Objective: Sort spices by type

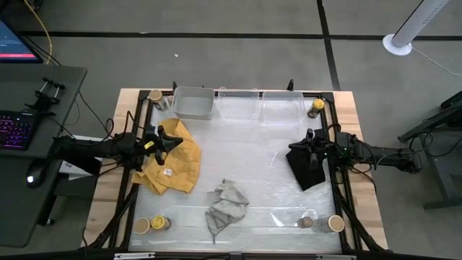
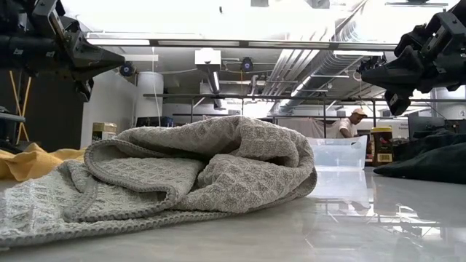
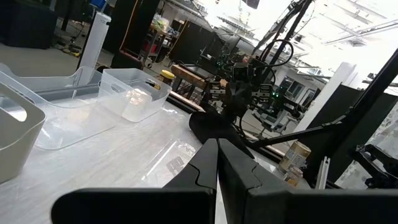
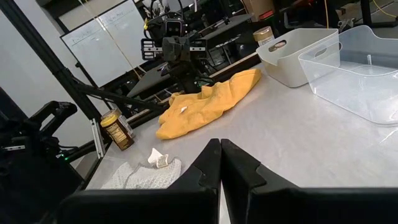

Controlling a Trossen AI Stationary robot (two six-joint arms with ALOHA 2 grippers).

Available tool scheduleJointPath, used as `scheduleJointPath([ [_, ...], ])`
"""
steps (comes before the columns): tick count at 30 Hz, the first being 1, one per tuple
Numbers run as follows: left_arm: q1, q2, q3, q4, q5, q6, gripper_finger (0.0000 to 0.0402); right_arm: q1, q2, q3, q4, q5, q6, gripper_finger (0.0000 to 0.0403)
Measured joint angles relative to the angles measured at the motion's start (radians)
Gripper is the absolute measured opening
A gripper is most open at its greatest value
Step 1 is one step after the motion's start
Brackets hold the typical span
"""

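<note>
Small spice jars stand at the table's corners. A tan jar [image 1: 155, 96] is far left and a dark yellow-topped jar [image 1: 315, 108] far right. A tan jar [image 1: 141, 225] and a dark jar [image 1: 160, 223] are near left. A tiny clear jar [image 1: 308, 222] and a tan jar [image 1: 336, 223] are near right. My left gripper [image 1: 177, 141] is shut and points level, above the yellow cloth [image 1: 173, 162]. My right gripper [image 1: 294, 149] is also shut and level, above the black cloth [image 1: 307, 172]. The low view shows both grippers, left [image 2: 116, 62] and right [image 2: 364, 73], well above the table.
A grey bin [image 1: 193, 102] and two clear bins [image 1: 238, 105] [image 1: 281, 107] line the far edge. A crumpled grey cloth [image 1: 227, 206] lies near the middle front. Bare tabletop lies between the cloths. A person [image 2: 353, 120] shows in the room beyond.
</note>
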Motion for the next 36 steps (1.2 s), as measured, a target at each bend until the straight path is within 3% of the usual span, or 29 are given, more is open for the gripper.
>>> scheduleJointPath([
  [9,0.0,0.0,0.0,0.01,-0.006,-0.007,0.0,0.0,0.0,0.0,0.0,0.0,0.0,0.0001],
  [15,0.0,0.01,0.0,0.285,-0.142,-0.234,0.0,0.0,0.0,0.0,0.0,0.0,0.0,0.0001],
  [18,0.018,0.041,0.011,0.443,-0.249,-0.226,0.0,0.0,0.0,0.0,0.0,0.0,0.0,0.0001],
  [21,0.043,0.119,0.112,0.431,-0.147,-0.174,0.0004,0.0,0.0,0.0,0.0,0.0,0.0,0.0001],
  [24,0.058,0.255,0.299,0.205,-0.085,-0.129,0.0019,0.0,0.0,0.0,0.0,0.0,0.0,0.0001],
  [29,0.072,0.498,0.7,-0.438,-0.046,-0.046,0.0065,0.0,0.0,0.0,0.0,0.0,0.0,0.0001],
  [33,0.046,0.671,0.961,-0.835,0.173,-0.108,0.0114,0.0,0.0,0.0,0.0,0.0,0.0,0.0001],
  [36,-0.033,0.786,1.075,-0.96,0.396,-0.223,0.015,0.0,0.0,0.0,0.0,0.0,0.0,0.0001],
])
